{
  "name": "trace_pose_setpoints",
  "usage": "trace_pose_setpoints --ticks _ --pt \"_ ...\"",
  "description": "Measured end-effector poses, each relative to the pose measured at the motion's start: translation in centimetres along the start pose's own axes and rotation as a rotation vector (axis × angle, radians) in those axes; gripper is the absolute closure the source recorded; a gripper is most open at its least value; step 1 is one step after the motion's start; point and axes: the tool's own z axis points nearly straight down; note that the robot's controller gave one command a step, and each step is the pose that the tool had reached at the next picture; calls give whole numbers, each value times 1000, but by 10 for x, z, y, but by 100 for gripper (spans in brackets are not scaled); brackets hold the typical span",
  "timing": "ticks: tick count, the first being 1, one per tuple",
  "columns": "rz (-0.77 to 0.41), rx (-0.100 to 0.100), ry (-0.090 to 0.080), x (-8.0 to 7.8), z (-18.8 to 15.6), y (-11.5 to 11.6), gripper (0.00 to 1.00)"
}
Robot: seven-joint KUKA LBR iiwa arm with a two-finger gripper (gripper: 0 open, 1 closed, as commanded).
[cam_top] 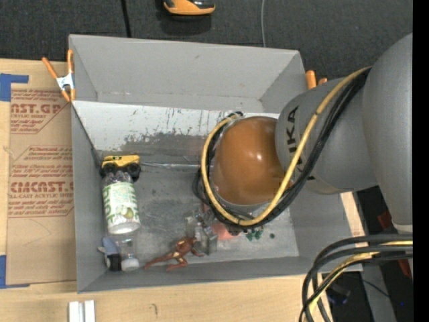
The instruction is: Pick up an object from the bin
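Observation:
My gripper (204,231) reaches down near the front of the bin, just under the arm's orange dome. Right below it and slightly left lies a brown toy lizard (175,253) on the bin floor, close to the front wall. Small red and green bits (242,234) lie just to the gripper's right, partly hidden by the dome. Whether the gripper touches the lizard I cannot tell.
Along the left wall lie a clear bottle with a green label (120,208), a yellow toy car (120,164) behind it, and a small blue and white object (115,260) in the front left corner. The arm covers the bin's right half.

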Motion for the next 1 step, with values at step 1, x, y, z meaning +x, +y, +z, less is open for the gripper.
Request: trace_pose_setpoints --ticks 1 --pt "-10 1 0 -6 -44 -2 100"
